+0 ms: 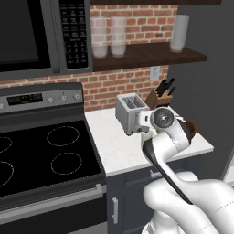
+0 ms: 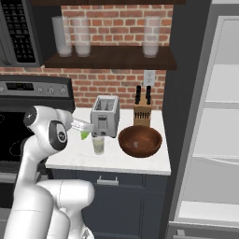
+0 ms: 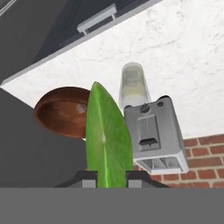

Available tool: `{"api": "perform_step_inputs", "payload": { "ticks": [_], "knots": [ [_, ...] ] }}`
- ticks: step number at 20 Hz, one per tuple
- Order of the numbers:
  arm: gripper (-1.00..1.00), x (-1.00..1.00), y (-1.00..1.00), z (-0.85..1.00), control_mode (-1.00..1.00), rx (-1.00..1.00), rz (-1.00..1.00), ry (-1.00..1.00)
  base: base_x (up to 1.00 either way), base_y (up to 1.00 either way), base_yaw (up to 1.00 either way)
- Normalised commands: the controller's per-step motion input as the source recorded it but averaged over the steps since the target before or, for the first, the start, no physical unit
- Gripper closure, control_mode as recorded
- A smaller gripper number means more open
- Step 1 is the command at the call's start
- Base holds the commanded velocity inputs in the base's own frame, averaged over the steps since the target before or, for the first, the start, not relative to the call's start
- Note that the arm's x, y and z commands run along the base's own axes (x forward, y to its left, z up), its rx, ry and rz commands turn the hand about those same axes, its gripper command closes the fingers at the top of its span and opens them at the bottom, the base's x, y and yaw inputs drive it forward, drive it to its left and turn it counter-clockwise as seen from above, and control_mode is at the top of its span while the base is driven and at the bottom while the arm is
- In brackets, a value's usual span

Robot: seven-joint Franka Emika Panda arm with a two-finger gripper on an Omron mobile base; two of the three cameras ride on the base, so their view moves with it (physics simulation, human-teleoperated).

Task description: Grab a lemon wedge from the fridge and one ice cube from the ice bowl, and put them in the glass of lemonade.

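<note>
Jaws closed narrow on the lemon wedge (image 3: pixel 107 140), which stands upright between them in the hand view. From the right base view the gripper (image 2: pixel 84 134) holds the green wedge up and to the left of the glass of lemonade (image 2: pixel 98 144), which stands on the white desk (image 2: pixel 140 162) in front of the toaster (image 2: pixel 105 115). Ice bowl (image 2: pixel 140 140) sits to the right of the glass, beside the knife block (image 2: pixel 142 113). Fridge (image 2: pixel 219 116) stands open at right, white shelves visible.

The glass of lemonade (image 2: pixel 98 145) stands before the toaster (image 2: pixel 105 115), left of the ice bowl (image 2: pixel 140 141).
</note>
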Motion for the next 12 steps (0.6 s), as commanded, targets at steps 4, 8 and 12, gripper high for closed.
{"api": "perform_step_inputs", "payload": {
  "ticks": [4, 8, 12],
  "knots": [
    [1.0, 0.21, 0.0, -0.09, -1.0, 0.0, 0.0, 0.0, 0.0, 0.0, 0.0],
    [1.0, 0.23, 0.0, -0.1, -1.0, 0.0, 0.0, 0.0, 0.0, 0.0, 0.0],
    [1.0, 0.19, 0.0, -0.09, -1.0, 0.0, 0.0, 0.0, 0.0, 0.0, 0.0]
  ]
}}
